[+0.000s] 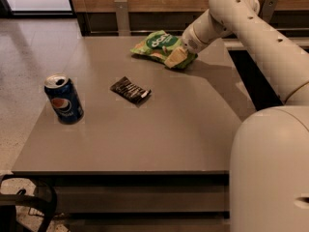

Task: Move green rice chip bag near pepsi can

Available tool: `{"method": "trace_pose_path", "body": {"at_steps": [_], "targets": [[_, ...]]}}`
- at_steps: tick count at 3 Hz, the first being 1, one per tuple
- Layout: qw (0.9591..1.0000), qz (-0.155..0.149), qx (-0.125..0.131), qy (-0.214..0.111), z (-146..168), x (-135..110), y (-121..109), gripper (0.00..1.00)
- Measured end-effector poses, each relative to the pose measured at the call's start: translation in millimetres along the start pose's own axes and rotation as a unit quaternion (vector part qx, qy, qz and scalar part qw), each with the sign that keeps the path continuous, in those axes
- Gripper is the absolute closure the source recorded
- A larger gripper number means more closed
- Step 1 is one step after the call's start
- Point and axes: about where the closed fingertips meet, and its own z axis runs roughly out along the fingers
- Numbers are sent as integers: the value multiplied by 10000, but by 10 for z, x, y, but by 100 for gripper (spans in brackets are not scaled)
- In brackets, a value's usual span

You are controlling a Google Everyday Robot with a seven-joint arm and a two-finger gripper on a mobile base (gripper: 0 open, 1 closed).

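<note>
Where the grey table (145, 144) neared its left edge, the pepsi can (63, 100) was seen standing upright, its round logo turned toward the camera. To its right, near the middle of the tabletop and apart from the can, a small black wrapper (130, 90) with white stripes was laid flat. Further right and toward the far edge, the green rice chip bag (155, 44) was found lying on the table, well apart from the can. The gripper (177, 57) was set against the bag's right end, touching it; it was shut, but whether the bag was actually held could not be told. From there the white arm (251, 23) was stretched up and right, back to the robot's body (270, 168).
</note>
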Motion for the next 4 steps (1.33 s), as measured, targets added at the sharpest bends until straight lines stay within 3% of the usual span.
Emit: {"method": "trace_pose_path", "body": {"at_steps": [4], "targets": [[10000, 0, 0, 1, -1, -1, 1, 100]]}}
